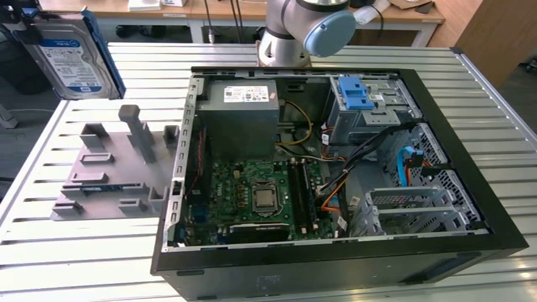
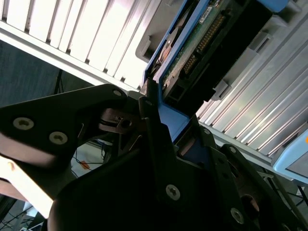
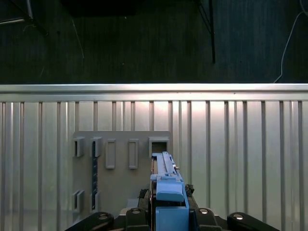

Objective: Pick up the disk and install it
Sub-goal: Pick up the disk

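The disk [image 1: 71, 53], a silver hard drive with a blue-and-white label in a blue carrier bracket, hangs upright in the air at the exterior view's far left, above the slatted table. My gripper [image 3: 166, 214] is shut on it. In the first wrist view the blue carrier [image 3: 166, 185] stands edge-on between the black fingers [image 3: 137, 214]. The second wrist view looks along the black finger linkage [image 2: 154, 125] to the disk's circuit-board side [image 2: 202, 33]. The grey fixture plate [image 3: 120, 168] lies on the table below the disk.
The grey fixture plate [image 1: 109, 170] with upright pegs lies to the exterior view's left of the open black computer case [image 1: 470, 189]. Inside the case are a grey power supply [image 1: 239, 113], a motherboard [image 1: 260, 189] and a metal drive cage with a light-blue latch [image 1: 356, 94]. The arm's base [image 1: 293, 31] stands behind.
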